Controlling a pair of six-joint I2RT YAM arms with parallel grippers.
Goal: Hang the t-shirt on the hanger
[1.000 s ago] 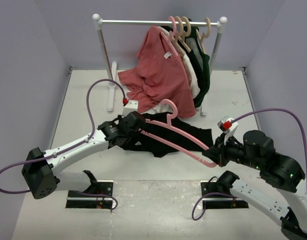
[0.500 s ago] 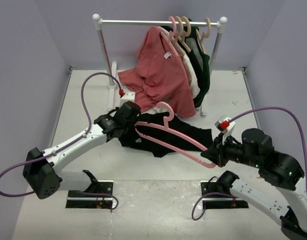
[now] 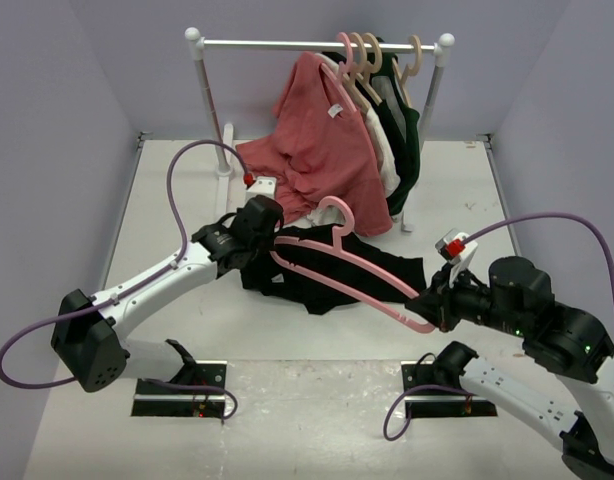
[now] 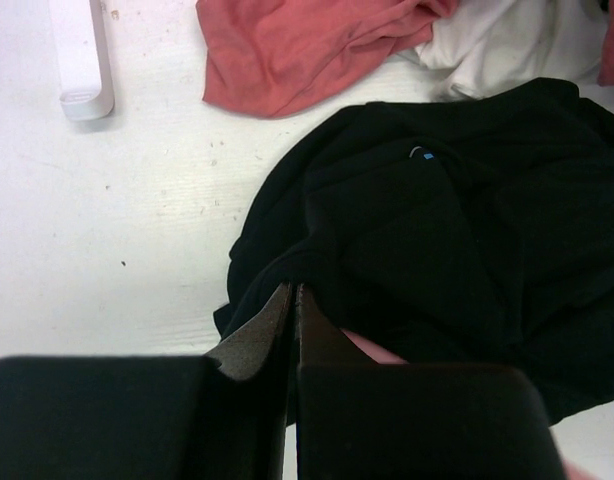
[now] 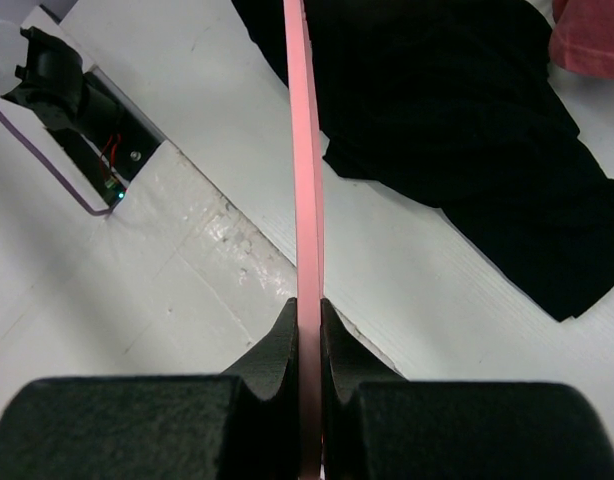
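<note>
**Holding the pink hanger over the black t-shirt on the desk**

The right gripper (image 3: 430,305) is clamped on one end of the hanger (image 3: 352,268). In the right wrist view its two fingers (image 5: 277,340) press on either side of the slim pink bar (image 5: 305,150). The hanger slants from that grip up and left across the t-shirt (image 3: 297,285), with its curved hook pointing toward the rack (image 3: 317,44).

The t-shirt lies crumpled on the white desk (image 3: 167,230), in front of the rack and between the two arms. The left gripper (image 3: 270,232) sits at the shirt's left edge. In the left wrist view its jaws are pressed together, with the tips (image 4: 292,290) pinching the black cloth (image 4: 457,230).

Just behind the t-shirt, the salmon-red shirt (image 3: 322,150) trails from the rack onto the desk. The dark green garment (image 3: 407,140) and the beige hangers (image 3: 415,55) hang at the rail's right end.
</note>
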